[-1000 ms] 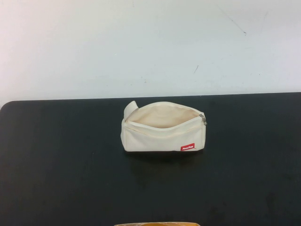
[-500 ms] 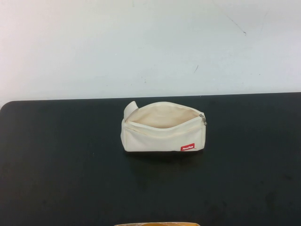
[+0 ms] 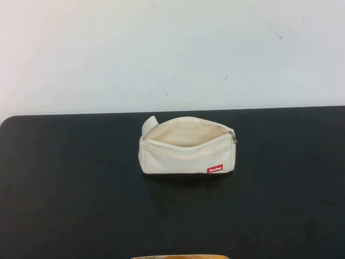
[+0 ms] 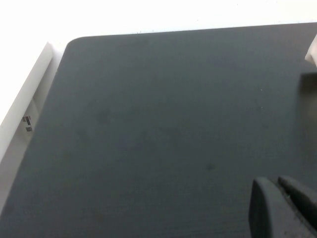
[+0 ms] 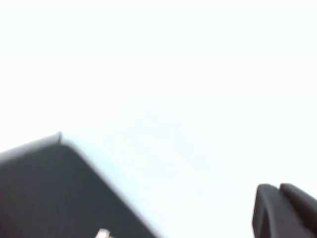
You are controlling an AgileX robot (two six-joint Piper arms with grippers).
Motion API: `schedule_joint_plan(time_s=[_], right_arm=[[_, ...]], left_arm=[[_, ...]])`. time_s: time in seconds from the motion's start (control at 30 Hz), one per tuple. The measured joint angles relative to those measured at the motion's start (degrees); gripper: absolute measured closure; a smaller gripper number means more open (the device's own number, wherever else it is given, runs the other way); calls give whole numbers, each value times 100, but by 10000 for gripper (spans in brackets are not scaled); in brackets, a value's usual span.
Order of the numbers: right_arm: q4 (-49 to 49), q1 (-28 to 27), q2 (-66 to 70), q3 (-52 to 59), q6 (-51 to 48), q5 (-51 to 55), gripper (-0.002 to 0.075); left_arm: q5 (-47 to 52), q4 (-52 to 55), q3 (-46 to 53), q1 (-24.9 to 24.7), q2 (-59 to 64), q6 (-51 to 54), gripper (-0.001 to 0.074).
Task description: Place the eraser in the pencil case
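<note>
The cream-white pencil case lies on the black table near its far middle, zip open, mouth facing up, with a red label on its front and a metal zipper pull at its right end. The eraser is not in view. Neither arm shows in the high view. My left gripper is shut and empty above bare table, left of the case. My right gripper is shut and empty, over a table corner and the white surface beyond.
A white wall rises behind the table's far edge. A yellowish object peeks in at the near edge of the high view. A white ledge runs along the table's left side.
</note>
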Motion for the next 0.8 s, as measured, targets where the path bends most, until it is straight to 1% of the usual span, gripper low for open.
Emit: schedule_joint_plan(time_s=[0.17, 0.23, 0.33, 0.43, 0.57, 0.67, 0.77, 0.8], right_arm=[[-212, -26, -850, 39, 0, 0, 727], [-479, -186, -1186, 254, 0, 0, 727], [-849, -598, -1823, 986, 0, -62, 727], [-1028, -1100, -2515, 2356, 0, -615, 727], [-1101, -1793, -3573, 4649, 137, -2025, 727], [-1090, -2193, -4433, 6459, 397, -3085, 727], [-1090, -2502, -5188, 8366, 480, -3933, 727], [-1090, -2577, -5392, 8852, 491, -4170, 727]], left_arm=[[0, 0, 0, 0, 0, 0, 736], [0, 0, 0, 0, 0, 0, 736], [0, 0, 0, 0, 0, 0, 736], [0, 0, 0, 0, 0, 0, 736], [0, 0, 0, 0, 0, 0, 736], [0, 0, 0, 0, 0, 0, 736], [0, 0, 0, 0, 0, 0, 736], [0, 0, 0, 0, 0, 0, 736]])
